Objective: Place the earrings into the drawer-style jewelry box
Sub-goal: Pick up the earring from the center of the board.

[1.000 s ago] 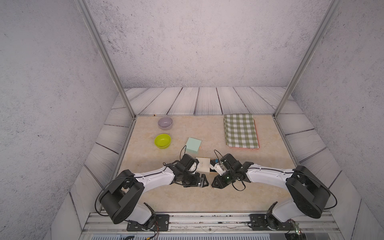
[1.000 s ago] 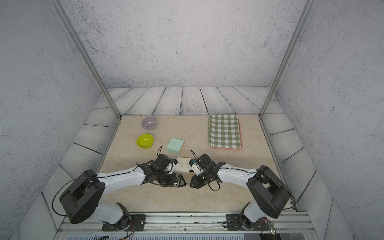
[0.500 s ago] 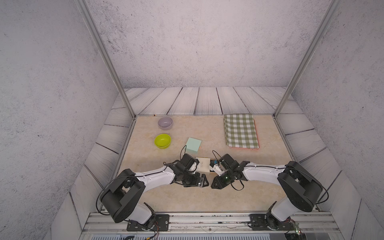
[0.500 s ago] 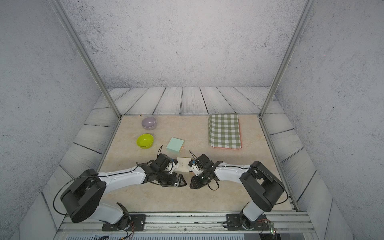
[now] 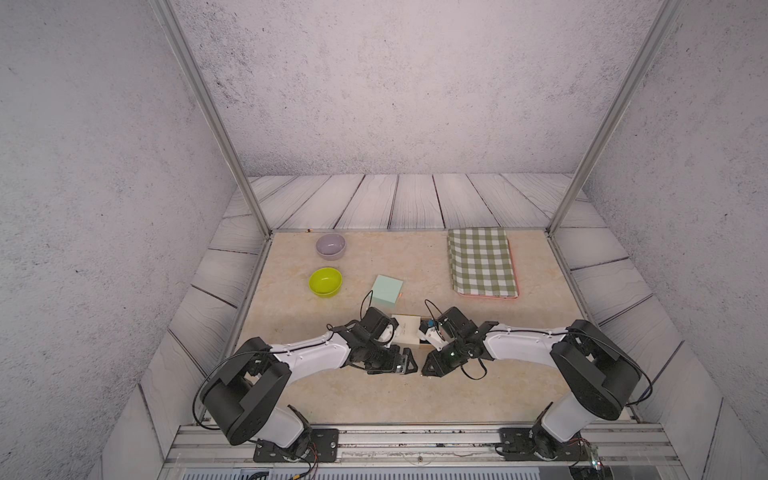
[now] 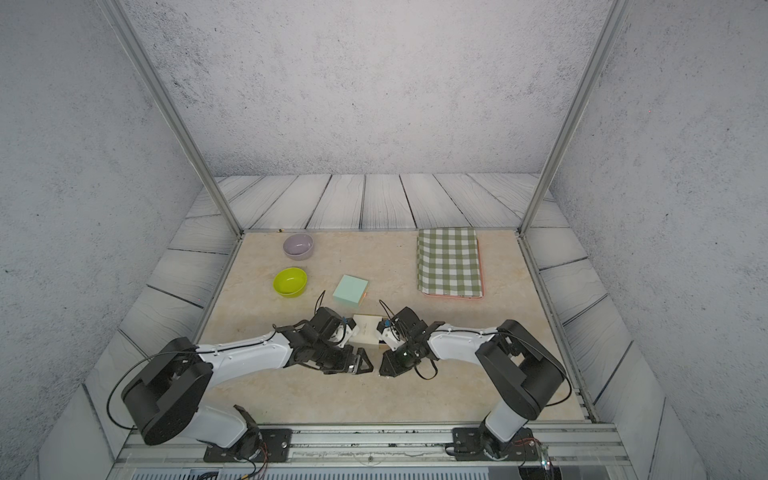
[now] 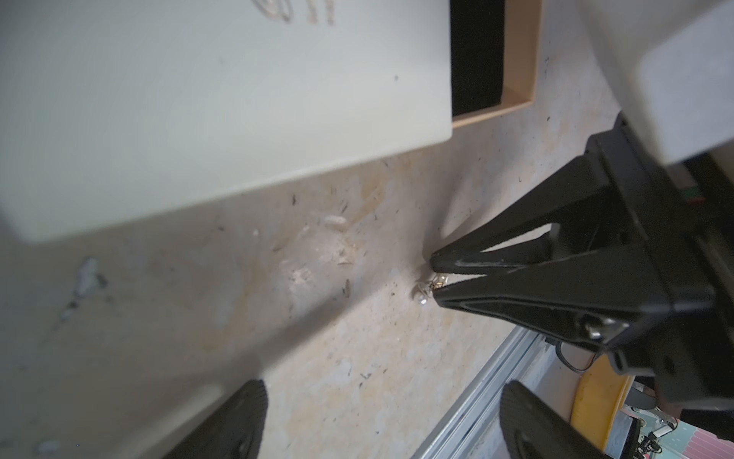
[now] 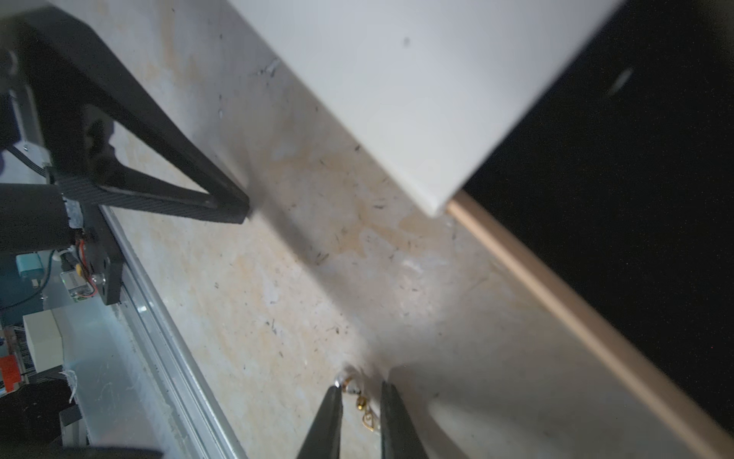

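Right wrist view is the one to look at: the earring (image 8: 359, 399) sits on the tabletop (image 8: 278, 278) right between the two fingertips (image 8: 333, 393) of the right gripper (image 8: 359, 391). The jaws are narrowed to a slim gap around it, but I can't tell whether they're actually pinching it or just bracketing it. Its long axis runs roughly along the fingers, silver bead end out past the tips, little gold hook end back inside the gap.

From the left wrist view the right gripper (image 7: 433, 278) has the same earring (image 7: 427, 292) at its very tips, bead poking out. The left gripper (image 7: 381, 401) is spread wide with nothing in it, hovering nearby.

So the right arm is clearly nearer. The jewelry box (image 8: 397, 79) is off ahead and to one side of the right fingertips, its drawer (image 8: 635, 198) pulled out, with the dark lining showing. My guess is the next move is squeeze, lift, and swing over to that drawer.

Hard bits: in both top views the earring is barely a speck at the right fingertips, and the box (image 5: 409, 328) is mostly covered. I can only make out one earring; any others aren't visible.
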Robot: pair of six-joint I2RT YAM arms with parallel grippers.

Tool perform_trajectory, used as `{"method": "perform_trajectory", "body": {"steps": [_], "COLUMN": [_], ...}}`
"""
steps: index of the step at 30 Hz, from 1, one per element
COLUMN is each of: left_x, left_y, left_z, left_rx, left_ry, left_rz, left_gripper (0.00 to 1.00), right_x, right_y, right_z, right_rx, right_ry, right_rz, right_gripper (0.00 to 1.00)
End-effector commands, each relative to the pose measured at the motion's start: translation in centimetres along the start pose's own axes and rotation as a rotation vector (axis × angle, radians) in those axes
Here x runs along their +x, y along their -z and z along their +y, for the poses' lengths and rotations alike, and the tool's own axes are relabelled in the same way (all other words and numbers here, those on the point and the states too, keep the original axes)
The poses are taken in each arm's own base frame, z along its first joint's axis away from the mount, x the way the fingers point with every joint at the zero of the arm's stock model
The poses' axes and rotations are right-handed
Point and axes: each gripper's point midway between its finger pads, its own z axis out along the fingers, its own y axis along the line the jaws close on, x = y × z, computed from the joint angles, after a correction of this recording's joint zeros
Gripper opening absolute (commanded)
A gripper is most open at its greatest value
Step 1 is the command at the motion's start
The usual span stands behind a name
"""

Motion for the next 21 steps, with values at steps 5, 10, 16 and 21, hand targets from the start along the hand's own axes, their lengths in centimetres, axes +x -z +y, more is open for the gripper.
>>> {"method": "perform_trajectory", "body": {"steps": [5, 10, 16, 21], "left_x": [-0.6, -0.6, -0.5, -0.5], "left_y": [0.4, 0.5, 0.4, 0.4], "left_z": [-0.5, -0.4, -0.4, -0.4], "left_rx": [0.007, 0.006, 0.003, 0.005], "left_ry": [-0.025, -0.025, -0.025, -0.029], "left_rz": [-0.015, -0.016, -0.013, -0.012], "left_gripper": [0.95, 0.95, 0.95, 0.95], "right_x": [-0.5, -0.2, 0.4, 0.7], "right_y": [0.0, 0.0, -0.2, -0.2], "right_z": [0.6, 0.4, 0.2, 0.0], "right_rx": [-0.064, -0.056, -0.055, -0.051], "right_ry": [-0.034, -0.034, -0.041, -0.042], "right_rz": [-0.007, 0.007, 0.028, 0.036], "right_gripper": [0.19, 0.17, 0.16, 0.16]}}
